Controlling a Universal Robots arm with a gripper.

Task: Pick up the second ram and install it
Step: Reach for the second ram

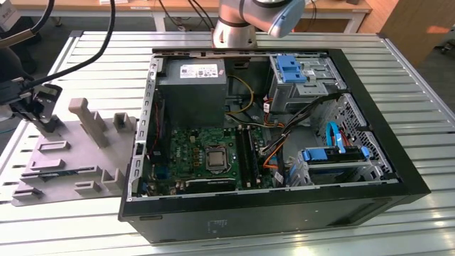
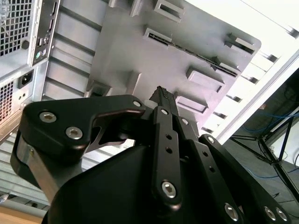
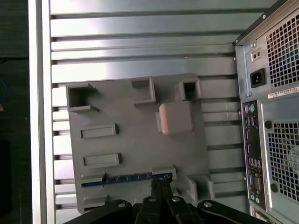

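Observation:
The second ram is a thin dark green-blue stick. It lies on edge in a slot of the grey holder plate at the exterior view's left, and the first wrist view shows its blue edge between two grey blocks. My gripper hangs over the plate's far corner, apart from the ram, fingers together with nothing between them. Its black fingertips show close to one end of the stick. In the second wrist view the gripper points down at the plate.
An open black computer case lies on the slatted metal table, at the exterior view's right of the plate. Inside are a green motherboard, long black memory slots, cables and blue drive brackets. Tall grey blocks rise from the plate.

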